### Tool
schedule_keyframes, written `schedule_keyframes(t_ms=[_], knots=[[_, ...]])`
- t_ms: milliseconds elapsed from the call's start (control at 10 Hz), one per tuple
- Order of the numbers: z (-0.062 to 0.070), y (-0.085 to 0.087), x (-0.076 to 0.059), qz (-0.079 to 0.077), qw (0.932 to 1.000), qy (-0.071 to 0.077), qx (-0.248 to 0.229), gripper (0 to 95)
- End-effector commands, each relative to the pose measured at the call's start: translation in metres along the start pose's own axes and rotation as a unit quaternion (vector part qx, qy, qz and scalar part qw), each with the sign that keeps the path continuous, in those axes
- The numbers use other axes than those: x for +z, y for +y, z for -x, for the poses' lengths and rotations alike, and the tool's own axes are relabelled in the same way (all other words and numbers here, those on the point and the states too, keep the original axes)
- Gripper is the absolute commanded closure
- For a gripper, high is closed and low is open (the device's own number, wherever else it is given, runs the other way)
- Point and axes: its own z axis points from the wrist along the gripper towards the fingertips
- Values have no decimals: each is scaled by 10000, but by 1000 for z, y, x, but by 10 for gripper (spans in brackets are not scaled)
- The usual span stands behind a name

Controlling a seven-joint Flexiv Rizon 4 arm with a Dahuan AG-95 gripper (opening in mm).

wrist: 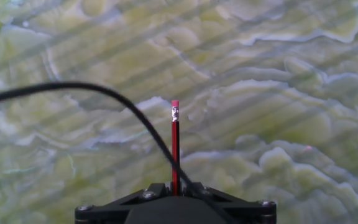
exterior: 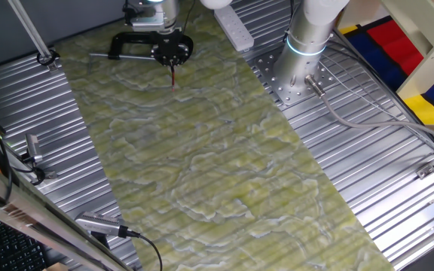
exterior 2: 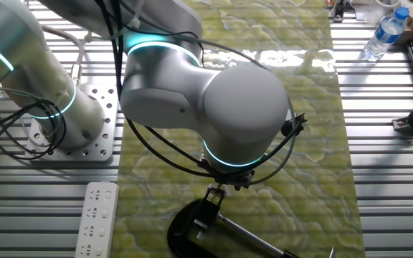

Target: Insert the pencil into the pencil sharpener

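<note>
The thin red pencil (wrist: 175,146) hangs eraser-down from the round black end of the gripper near the far edge of the green marbled mat (exterior: 224,165), not yet inserted.

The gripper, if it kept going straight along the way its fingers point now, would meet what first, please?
Probably the green marbled mat. In the hand view the pencil sticks out ahead of the gripper, eraser end leading, so that end would likely touch first; only a thin black cable crosses nearby, and its depth is unclear.
</note>
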Motion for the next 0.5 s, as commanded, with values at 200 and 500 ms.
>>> schedule_keyframes(t_ms=[200,500], knots=[[-1,-1,1,-25,10000,-21,-64,760],[-1,-1,1,-24,10000,-8,-78,570]])
